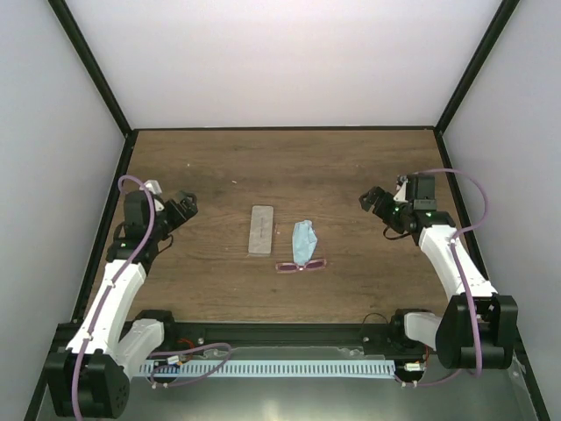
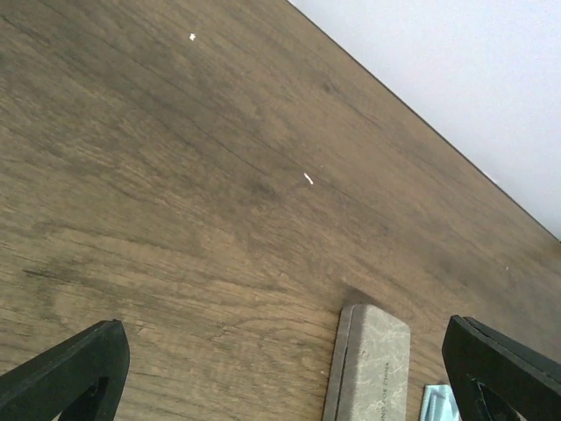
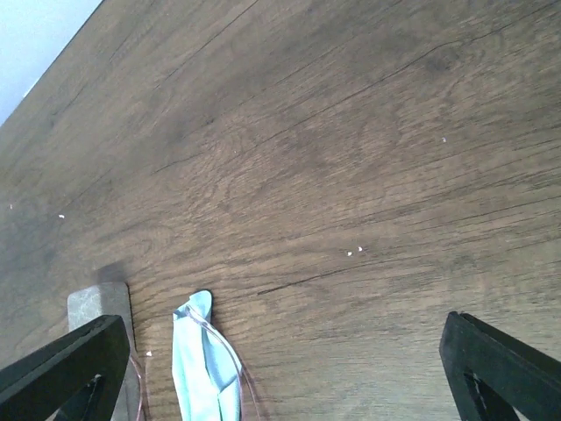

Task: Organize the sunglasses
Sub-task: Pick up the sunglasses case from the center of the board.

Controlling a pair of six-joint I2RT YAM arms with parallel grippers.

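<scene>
Entry, both arms. My left hand (image 1: 180, 210) is hanging well to the left of the grey glasses case (image 1: 260, 229). Its fingers are standing wide apart and are gripping nothing. In the left wrist view only bare bench (image 1: 351, 167) is showing between them, with the far end of the case near the lower edge.

My right hand (image 1: 375, 203) is hanging well to the right of the case. It is likewise released and empty. In its own view the fingers are spread to the two lower corners of the picture.

The case is lying flat and closed on the bench, with its long side running away from the arm bases.

The sunglasses (image 1: 301, 265) are lying on the bench just right of the case and a little nearer the arm bases than its near end. They are not touching it. The thin pink-purple frame is running crosswise to the case. I cannot tell whether the temples are folded.

A light blue cloth (image 1: 304, 240) is lying crumpled just right of the case. Its near end is touching or overlapping the middle of the sunglasses. Neither hand is touching any of the three items.
</scene>
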